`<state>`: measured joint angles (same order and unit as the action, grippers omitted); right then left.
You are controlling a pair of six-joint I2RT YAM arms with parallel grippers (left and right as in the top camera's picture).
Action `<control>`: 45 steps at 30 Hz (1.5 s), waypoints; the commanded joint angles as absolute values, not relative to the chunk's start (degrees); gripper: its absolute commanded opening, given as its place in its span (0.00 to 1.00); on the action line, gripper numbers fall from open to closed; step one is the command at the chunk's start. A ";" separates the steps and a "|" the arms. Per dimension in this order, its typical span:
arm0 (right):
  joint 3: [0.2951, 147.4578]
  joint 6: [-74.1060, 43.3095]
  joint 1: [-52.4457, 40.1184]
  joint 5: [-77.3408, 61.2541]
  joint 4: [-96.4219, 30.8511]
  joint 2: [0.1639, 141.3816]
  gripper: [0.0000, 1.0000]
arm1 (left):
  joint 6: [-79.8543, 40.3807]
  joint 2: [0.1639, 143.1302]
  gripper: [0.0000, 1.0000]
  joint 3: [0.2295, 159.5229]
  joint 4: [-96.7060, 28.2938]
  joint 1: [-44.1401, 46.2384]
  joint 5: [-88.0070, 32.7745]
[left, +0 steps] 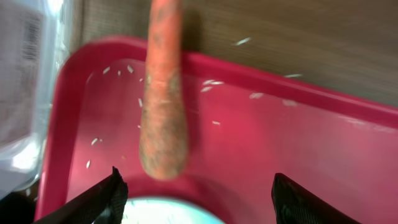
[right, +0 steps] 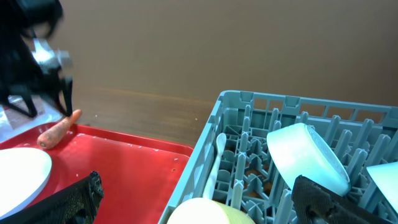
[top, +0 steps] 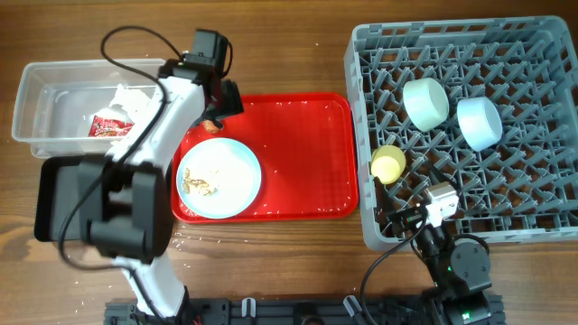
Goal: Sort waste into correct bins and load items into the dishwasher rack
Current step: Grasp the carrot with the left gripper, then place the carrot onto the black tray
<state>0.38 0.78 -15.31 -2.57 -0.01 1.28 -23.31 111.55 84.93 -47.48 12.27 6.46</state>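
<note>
- Jaws of the left gripper (left: 202,190) gape wide, empty; so do the right gripper's (right: 199,193).
- The carrot (left: 163,118) lies across the red tray's (left: 280,143) corner rim, just beyond the left fingertips.
- Advance, straddle its thick middle crosswise, squeeze gently, lift straight.

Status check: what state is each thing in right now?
Carrot: lying on red tray's edge, not gripped.
Plate: on tray, crumbs on it.
Clear tub: holds tissue and wrapper.
Bowls: in rack, on their sides.
Yellow cup: in rack.
Left pincer: open, by carrot.
Right pincer: open, empty.
</note>
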 commanded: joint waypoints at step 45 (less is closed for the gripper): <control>0.32 1.34 -15.14 -3.46 0.12 1.34 1.00 | -22.52 121.47 0.18 89.80 -47.46 8.69 2.17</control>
<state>0.38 0.78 -15.31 -2.57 -0.01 1.28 -22.96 122.28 88.86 -47.40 9.04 2.92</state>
